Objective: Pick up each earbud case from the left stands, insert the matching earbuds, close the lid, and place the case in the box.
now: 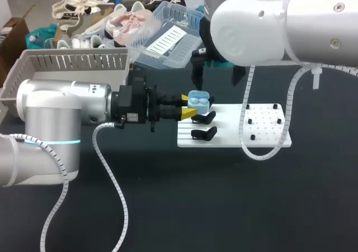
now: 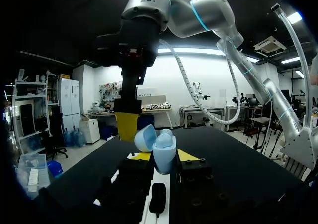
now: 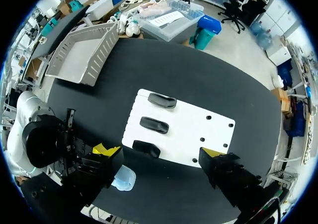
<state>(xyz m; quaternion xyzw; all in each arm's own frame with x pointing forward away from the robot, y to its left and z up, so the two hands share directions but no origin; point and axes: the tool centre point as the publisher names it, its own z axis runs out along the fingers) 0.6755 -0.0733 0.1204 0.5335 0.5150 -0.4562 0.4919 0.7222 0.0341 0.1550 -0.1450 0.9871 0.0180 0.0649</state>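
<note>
Left arm [image 1: 50, 123] holding an open earbud case [image 1: 198, 101] above the white board [image 1: 268, 137].
The left tool [image 1: 186, 105] pinches the pale blue case from both sides with its yellow tips, the lid [image 2: 144, 137] tipped back; two pale blue earbuds sit inside. Under it the board lies on the dark worktop [image 1: 168, 207], with three black stands [image 3: 154, 125] along its left part, one hidden by the case in the head view. The right tool [image 3: 159, 150] hangs spread wide, one fingertip [image 2: 126, 127] just beside the lid, the right arm [image 1: 279, 23] covering most of it from above. Far left stands the grey box [image 1: 72, 62].
</note>
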